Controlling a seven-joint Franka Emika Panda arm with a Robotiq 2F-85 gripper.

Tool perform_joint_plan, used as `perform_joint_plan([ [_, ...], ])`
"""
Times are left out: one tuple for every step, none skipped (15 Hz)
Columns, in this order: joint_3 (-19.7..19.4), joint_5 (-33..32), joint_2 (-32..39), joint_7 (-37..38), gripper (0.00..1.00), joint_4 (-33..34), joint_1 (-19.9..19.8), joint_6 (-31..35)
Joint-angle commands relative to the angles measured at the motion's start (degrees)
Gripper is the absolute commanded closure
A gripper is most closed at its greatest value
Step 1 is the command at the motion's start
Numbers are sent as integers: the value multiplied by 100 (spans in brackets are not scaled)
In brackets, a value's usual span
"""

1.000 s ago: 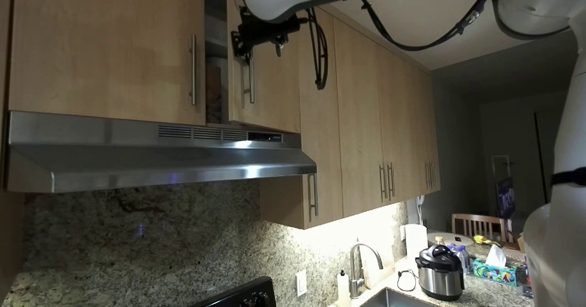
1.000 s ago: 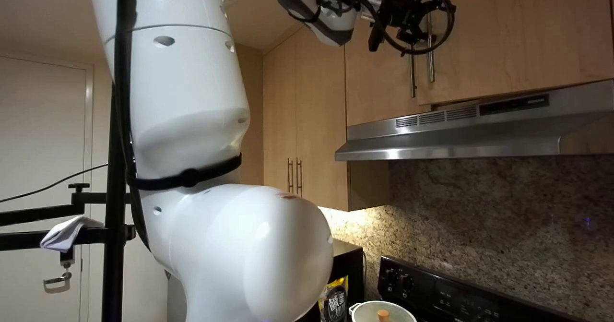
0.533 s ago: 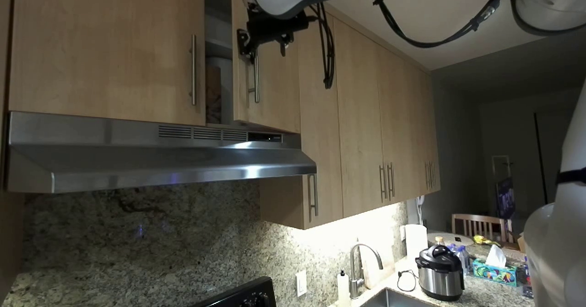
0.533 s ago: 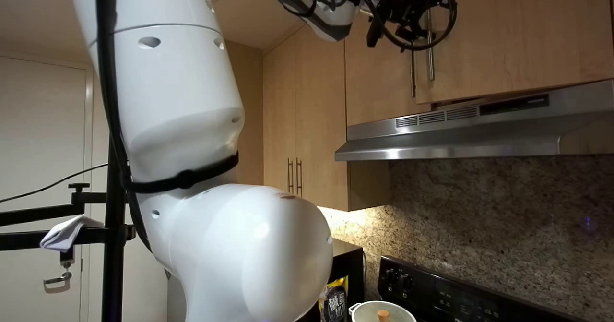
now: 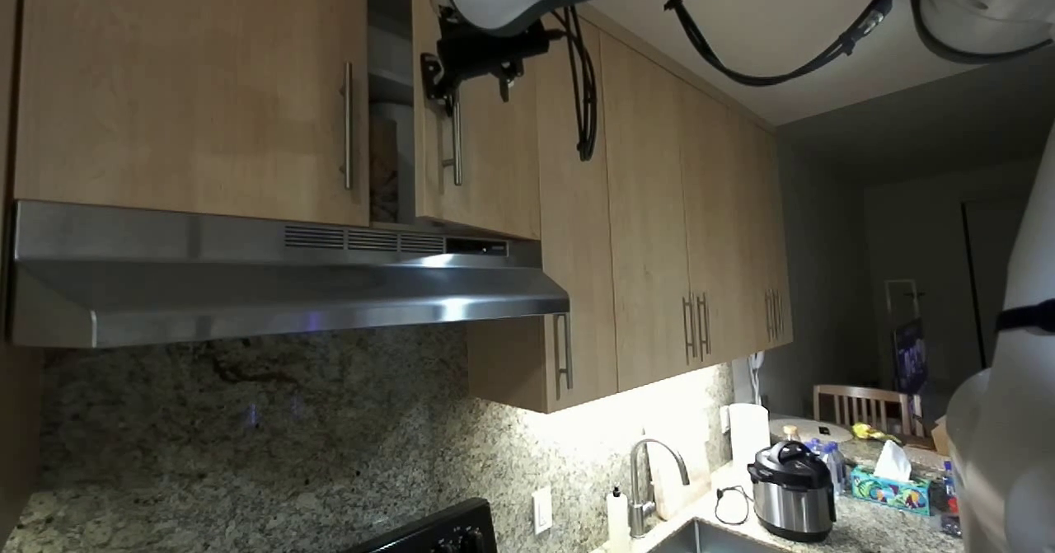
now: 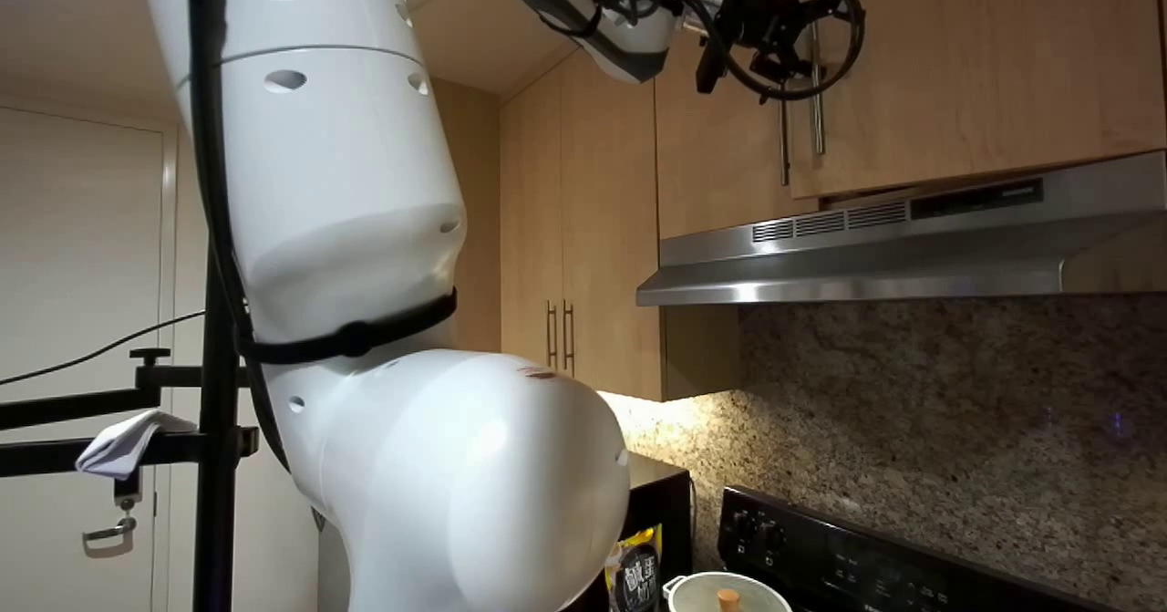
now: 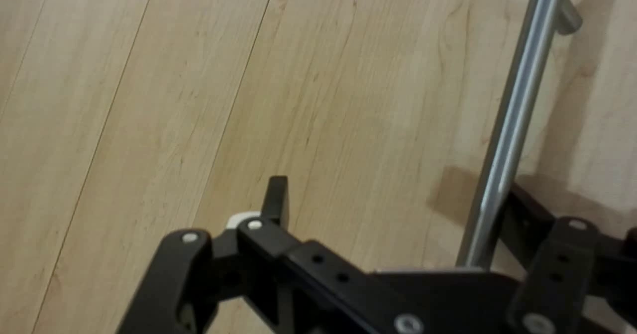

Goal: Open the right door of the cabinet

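Observation:
The cabinet's right door is a flat light-wood panel that stands ajar in both exterior views (image 5: 499, 157) (image 6: 994, 74). Its silver bar handle (image 5: 457, 145) runs along its left edge and crosses the right of the wrist view (image 7: 517, 100). My gripper (image 7: 400, 199) is open, its fingers wide apart. The handle lies between the fingers, close against the right finger, which is partly behind it; whether they touch is unclear. The gripper also shows at the handle in both exterior views (image 5: 441, 83) (image 6: 802, 42). The left door (image 5: 189, 83) is shut.
A steel range hood (image 5: 288, 289) lies directly under the cabinet. Tall wood cabinets (image 5: 651, 207) adjoin the right door. A white shelf (image 5: 391, 75) shows in the gap. Black cables (image 5: 581, 100) hang from the arm. A stove (image 6: 875, 548) stands below.
Over the last second the right door swung slightly wider, then partly back. My gripper and arm moved with it, first outward, then a little back. The gripper stays at the handle.

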Motion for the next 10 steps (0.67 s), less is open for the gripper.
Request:
perform_joint_plan([
  [96, 83, -195, 123, 0, -104, -250, -180],
  [107, 55, -227, 149, 0, -126, -274, -214],
  [100, 64, -262, 150, 0, -151, -288, -233],
  [89, 71, -292, 138, 0, -174, -292, -237],
  [73, 77, -340, 106, 0, -207, -294, -242],
  [46, 90, -417, 80, 0, -269, -296, -217],
  [28, 134, -473, 54, 0, -307, -290, -202],
  [12, 204, -553, 38, 0, -354, -278, -179],
  [11, 241, -617, 34, 0, -393, -287, -171],
  [2, 306, -706, 21, 0, -451, -298, -160],
])
